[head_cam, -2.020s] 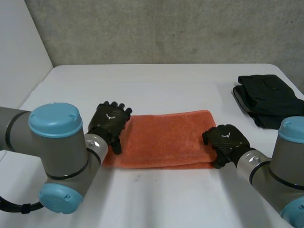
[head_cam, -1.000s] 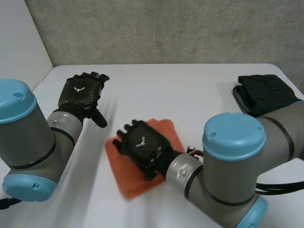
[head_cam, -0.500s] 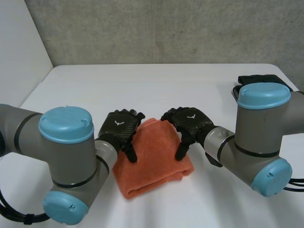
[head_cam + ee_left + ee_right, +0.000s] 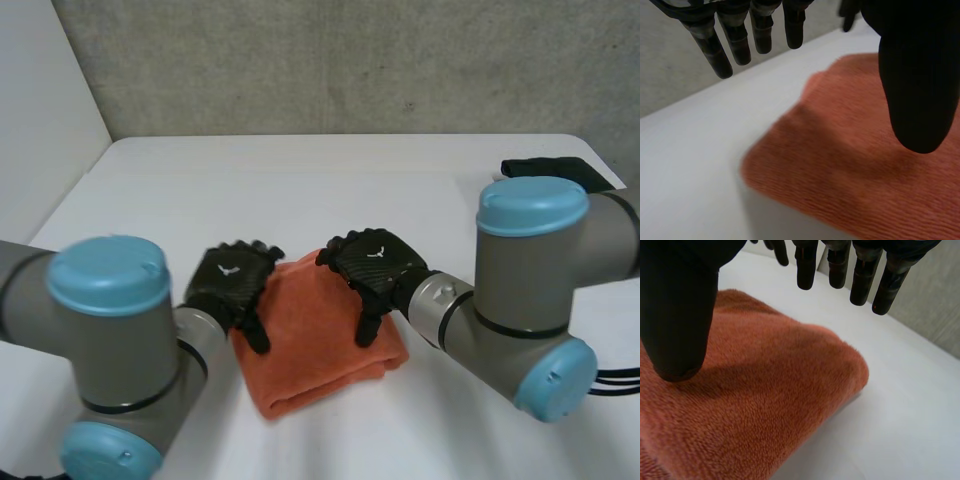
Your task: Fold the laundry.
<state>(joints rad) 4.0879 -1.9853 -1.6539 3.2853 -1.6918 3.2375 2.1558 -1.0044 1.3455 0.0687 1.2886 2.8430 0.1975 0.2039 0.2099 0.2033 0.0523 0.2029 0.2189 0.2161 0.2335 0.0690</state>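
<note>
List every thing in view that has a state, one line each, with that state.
orange towel: folded thick, flat on the table.
left hand: open, holding nothing, over the towel's left edge.
right hand: open, holding nothing, over the towel's right part.
dark clothes: lying at the table's far right, mostly hidden behind the right arm.
</note>
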